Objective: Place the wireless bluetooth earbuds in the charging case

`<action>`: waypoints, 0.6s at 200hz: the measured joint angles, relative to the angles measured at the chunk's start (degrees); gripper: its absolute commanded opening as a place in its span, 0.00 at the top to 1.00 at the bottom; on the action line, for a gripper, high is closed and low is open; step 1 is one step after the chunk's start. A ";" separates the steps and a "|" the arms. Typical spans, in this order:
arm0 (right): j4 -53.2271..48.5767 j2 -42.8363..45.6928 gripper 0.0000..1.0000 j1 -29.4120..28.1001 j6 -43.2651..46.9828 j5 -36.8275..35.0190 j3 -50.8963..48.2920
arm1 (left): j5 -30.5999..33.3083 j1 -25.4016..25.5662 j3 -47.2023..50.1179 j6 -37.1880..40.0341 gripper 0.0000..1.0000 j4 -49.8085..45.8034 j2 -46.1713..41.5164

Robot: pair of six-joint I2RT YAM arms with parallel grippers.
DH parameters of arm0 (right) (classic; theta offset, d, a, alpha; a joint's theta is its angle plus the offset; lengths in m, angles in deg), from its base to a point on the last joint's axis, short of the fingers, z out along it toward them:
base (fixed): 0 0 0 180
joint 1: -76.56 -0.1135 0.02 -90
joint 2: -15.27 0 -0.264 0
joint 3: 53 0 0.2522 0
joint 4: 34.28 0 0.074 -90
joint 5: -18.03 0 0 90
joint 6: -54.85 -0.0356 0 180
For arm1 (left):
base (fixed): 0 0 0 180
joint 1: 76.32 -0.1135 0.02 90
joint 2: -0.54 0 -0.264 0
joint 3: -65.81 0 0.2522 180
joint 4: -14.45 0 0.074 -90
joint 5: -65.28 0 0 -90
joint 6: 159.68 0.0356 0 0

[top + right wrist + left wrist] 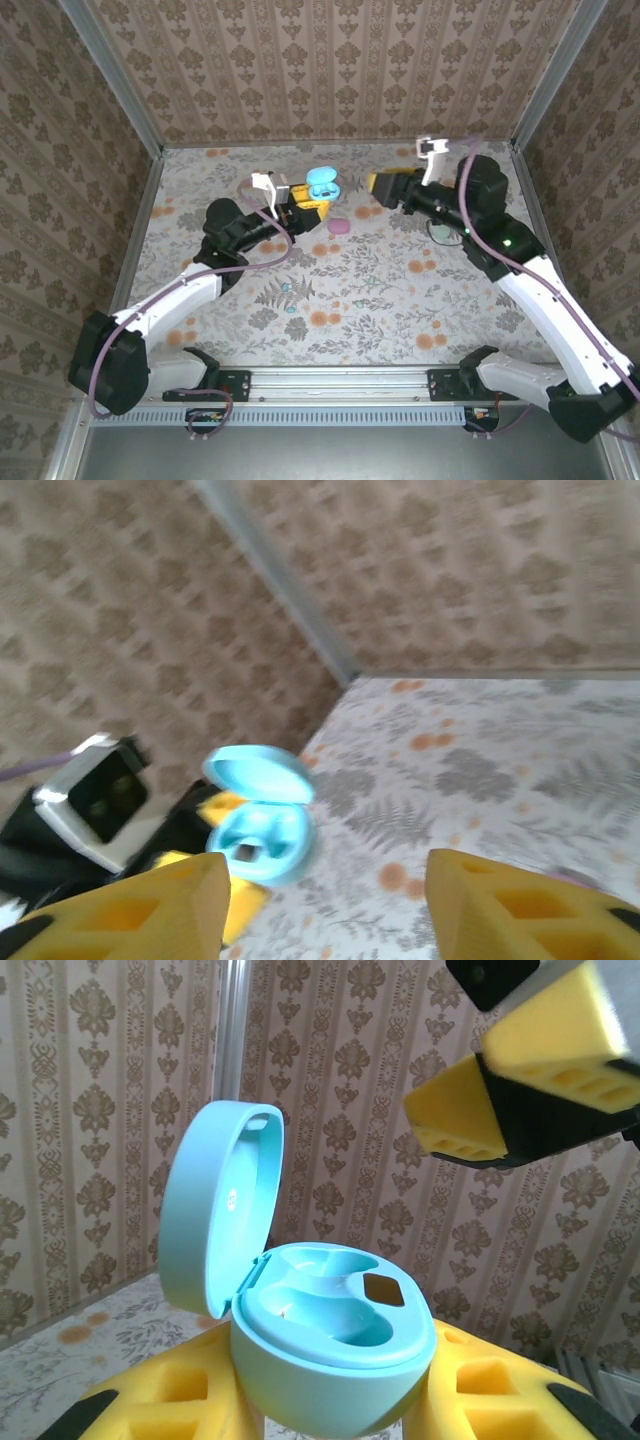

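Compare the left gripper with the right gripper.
The left gripper is closed on the base of the open blue charging case, while the right gripper holds nothing. The left gripper's jaws press against the case's sides; the right gripper's jaws stand apart with only air between them. The left gripper touches the case, while the right gripper faces it without touching. Both have yellow fingers.

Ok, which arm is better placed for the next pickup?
Right. The left gripper is shut on the open blue case; the right gripper is open and empty, facing that case.
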 measured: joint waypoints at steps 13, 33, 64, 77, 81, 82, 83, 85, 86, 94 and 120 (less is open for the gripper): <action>-3.13 0.68 0.53 3.13 -1.29 -2.84 -1.31 | 0.22 -0.13 0.15 0.00 0.72 0.00 -0.42; -6.84 -0.70 0.55 6.84 -3.69 -4.70 -5.55 | 0.42 -0.37 0.48 0.00 0.72 0.02 -1.29; -11.04 -6.75 0.58 7.52 -6.51 -3.61 -13.46 | 0.39 -0.42 1.60 0.02 0.72 0.00 -2.82; -12.09 -9.60 0.59 7.52 -7.52 -2.75 -14.99 | 0.39 -0.42 1.99 0.13 0.72 -0.04 -3.15; -12.35 -10.29 0.60 7.52 -7.76 -2.47 -15.19 | 0.39 -0.42 2.10 0.22 0.72 -0.04 -3.19; -12.41 -10.51 0.60 7.52 -7.85 -2.38 -15.28 | 0.39 -0.42 2.12 0.22 0.72 -0.04 -3.19; -12.46 -10.62 0.60 7.52 -7.91 -2.29 -15.32 | 0.39 -0.42 2.12 0.22 0.72 -0.04 -3.19; -12.48 -11.02 0.60 7.50 -8.02 -2.21 -15.45 | 0.39 -0.42 2.16 0.26 0.72 -0.04 -3.21; -12.50 -11.28 0.60 7.50 -8.15 -2.08 -15.54 | 0.39 -0.42 2.19 0.28 0.72 -0.04 -3.23; -12.55 -12.37 0.60 7.50 -8.72 -1.60 -15.76 | 0.39 -0.42 2.34 0.42 0.72 -0.07 -3.23; -12.31 -15.54 0.60 6.75 -10.19 0.09 -15.87 | 0.39 -0.42 2.40 0.46 0.72 -0.24 -3.28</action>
